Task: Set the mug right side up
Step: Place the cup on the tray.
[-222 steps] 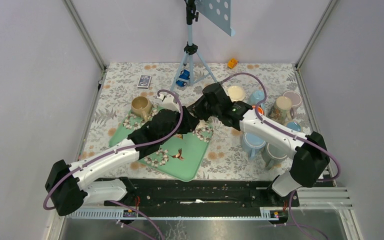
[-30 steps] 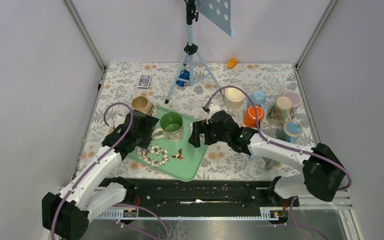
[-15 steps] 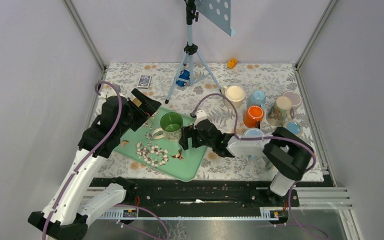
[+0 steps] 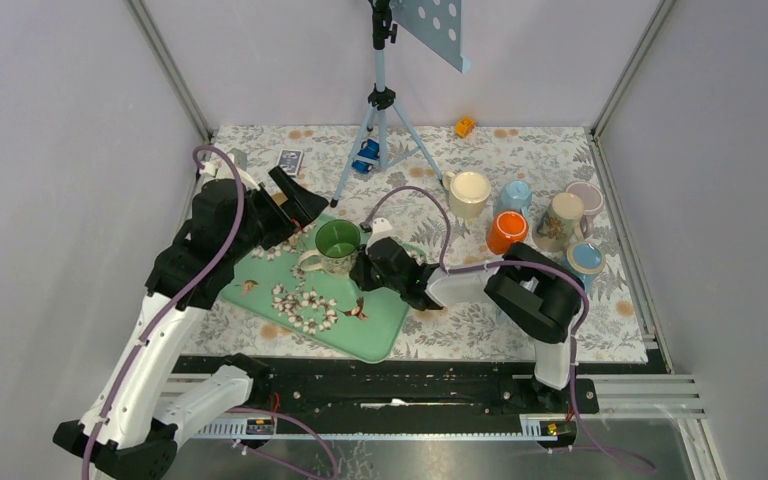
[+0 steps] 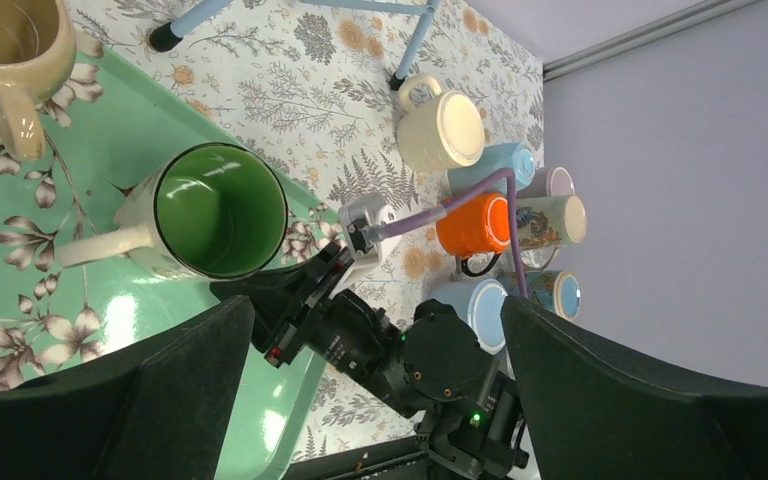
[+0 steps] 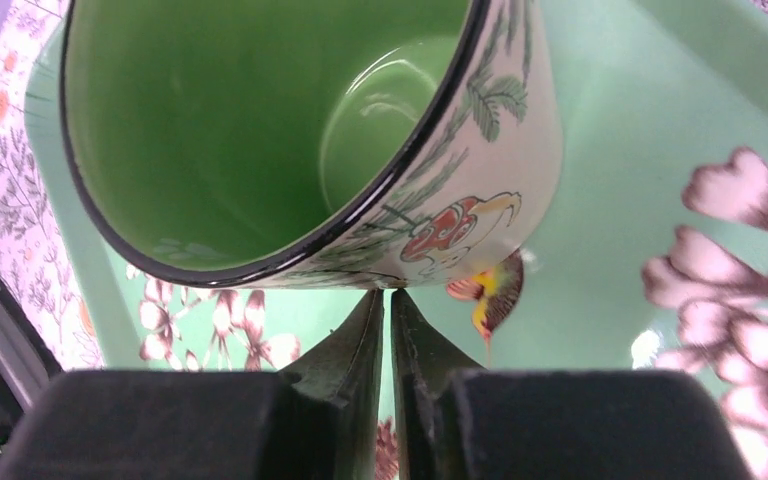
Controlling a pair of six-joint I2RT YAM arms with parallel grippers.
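The mug (image 4: 338, 243) stands on the green tray (image 4: 385, 322), at its far side, with its long axis vertical and its mouth open to the ceiling; the green inside shows plainly from above and from both wrists. Its handle (image 4: 310, 265) points toward the left arm's side, away from the right arm.

The right tool (image 6: 387, 300) has its 2 fingers pressed together with nothing between them. Its tips point straight at the mug's outer wall, low on the side opposite the handle. Whether they touch the wall or stop just short of it cannot be told from the wrist view. This is the nearer tool by far.

The left tool (image 4: 298, 203) hangs above the tray's far left corner with its fingers spread wide, holding nothing, looking down past the mug.

Judged from this, the mug is right side up and the job looks done. What matters for the coming move is that the mug sits dead ahead of the right tool's tips: backing out along the tool's own line, toward the right, should leave it standing, while any push forward or sideways sweep could slide or tip it.
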